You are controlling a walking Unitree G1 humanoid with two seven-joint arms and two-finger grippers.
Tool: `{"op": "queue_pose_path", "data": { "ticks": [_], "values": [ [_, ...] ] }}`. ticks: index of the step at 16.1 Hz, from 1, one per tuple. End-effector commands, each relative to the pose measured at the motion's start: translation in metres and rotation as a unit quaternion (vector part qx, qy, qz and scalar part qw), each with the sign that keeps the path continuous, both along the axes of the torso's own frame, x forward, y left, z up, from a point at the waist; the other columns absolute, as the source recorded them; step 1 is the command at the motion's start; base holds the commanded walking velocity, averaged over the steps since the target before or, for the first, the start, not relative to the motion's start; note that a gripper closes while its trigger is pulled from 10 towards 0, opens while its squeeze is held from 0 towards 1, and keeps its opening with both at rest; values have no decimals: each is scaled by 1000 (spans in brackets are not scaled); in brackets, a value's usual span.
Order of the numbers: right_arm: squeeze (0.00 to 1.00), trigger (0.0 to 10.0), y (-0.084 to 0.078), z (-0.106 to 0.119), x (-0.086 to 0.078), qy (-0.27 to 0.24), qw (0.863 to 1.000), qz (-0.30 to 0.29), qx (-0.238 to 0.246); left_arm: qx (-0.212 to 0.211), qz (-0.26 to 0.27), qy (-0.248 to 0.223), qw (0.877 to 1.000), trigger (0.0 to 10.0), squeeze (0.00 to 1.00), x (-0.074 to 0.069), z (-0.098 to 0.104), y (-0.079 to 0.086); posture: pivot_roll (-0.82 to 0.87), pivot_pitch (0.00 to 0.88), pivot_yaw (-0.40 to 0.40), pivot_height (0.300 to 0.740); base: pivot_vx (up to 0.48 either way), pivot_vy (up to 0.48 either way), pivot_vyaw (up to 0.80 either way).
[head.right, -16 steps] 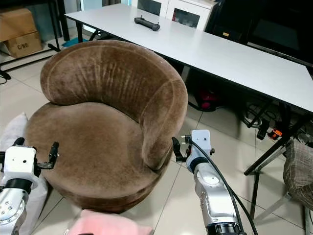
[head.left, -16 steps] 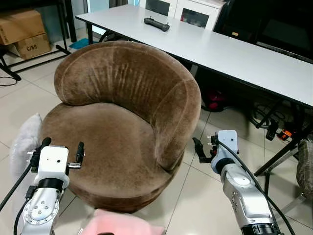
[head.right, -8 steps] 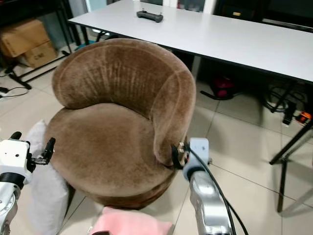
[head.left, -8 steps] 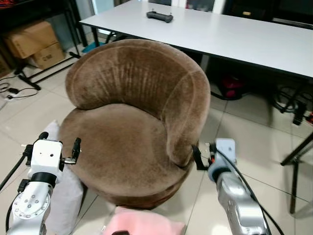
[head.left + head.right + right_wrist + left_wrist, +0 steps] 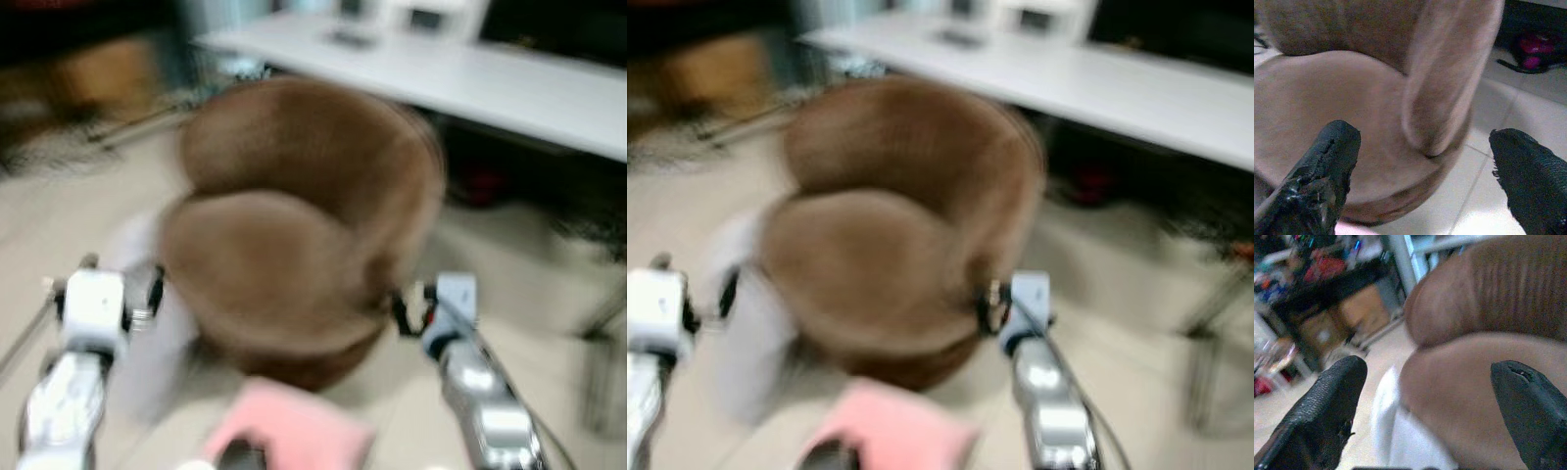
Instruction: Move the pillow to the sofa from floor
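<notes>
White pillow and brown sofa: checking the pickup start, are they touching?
Touching. In the left wrist view the white pillow presses against the brown sofa base, no gap between.

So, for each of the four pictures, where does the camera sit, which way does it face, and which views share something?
Left eye view: on the head, facing forward and down at the brown sofa; blurred; left end effector and right end effector both show.
Right eye view: same head, same scene, plus the pink pillow on the floor.
Left wrist view: along its open black fingers toward the sofa seat and a white pillow.
Right wrist view: along its open fingers toward the sofa's arm.
Shared: all four see the sofa.
</notes>
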State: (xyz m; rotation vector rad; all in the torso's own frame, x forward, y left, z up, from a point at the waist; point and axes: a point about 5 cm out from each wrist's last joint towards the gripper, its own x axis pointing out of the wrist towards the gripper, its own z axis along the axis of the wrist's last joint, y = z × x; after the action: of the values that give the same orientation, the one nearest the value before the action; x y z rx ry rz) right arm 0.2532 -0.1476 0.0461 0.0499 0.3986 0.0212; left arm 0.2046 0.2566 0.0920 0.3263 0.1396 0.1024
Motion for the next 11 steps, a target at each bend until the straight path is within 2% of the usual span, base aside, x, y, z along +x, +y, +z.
{"op": "queue_pose_path", "data": {
  "ticks": [1, 3, 9, 11],
  "values": [
    [0, 10000, 1, 2, 0, -4, 1000, 0, 1, 4, -8, -22, 1000, 10000, 0, 9, 10, -2, 127, 0, 1, 740, -277, 0, 0],
    [0, 10000, 0, 3, 1, -5, 1000, 4, -2, 1, -7, -23, 1000, 10000, 0, 9, 9, -4, 124, 0, -8, 740, -257, 0, 0],
    [0, 10000, -1, 3, 3, -3, 1000, 26, -13, -13, 10, -24, 1000, 10000, 0, 5, 3, -6, 124, 0, -49, 740, 0, 0, 0],
    [0, 10000, -1, 2, 4, -2, 999, 33, -15, -14, 13, -24, 1000, 10000, 0, 4, 1, -5, 127, 0, -57, 740, 0, 480, 0]
  ]
}}
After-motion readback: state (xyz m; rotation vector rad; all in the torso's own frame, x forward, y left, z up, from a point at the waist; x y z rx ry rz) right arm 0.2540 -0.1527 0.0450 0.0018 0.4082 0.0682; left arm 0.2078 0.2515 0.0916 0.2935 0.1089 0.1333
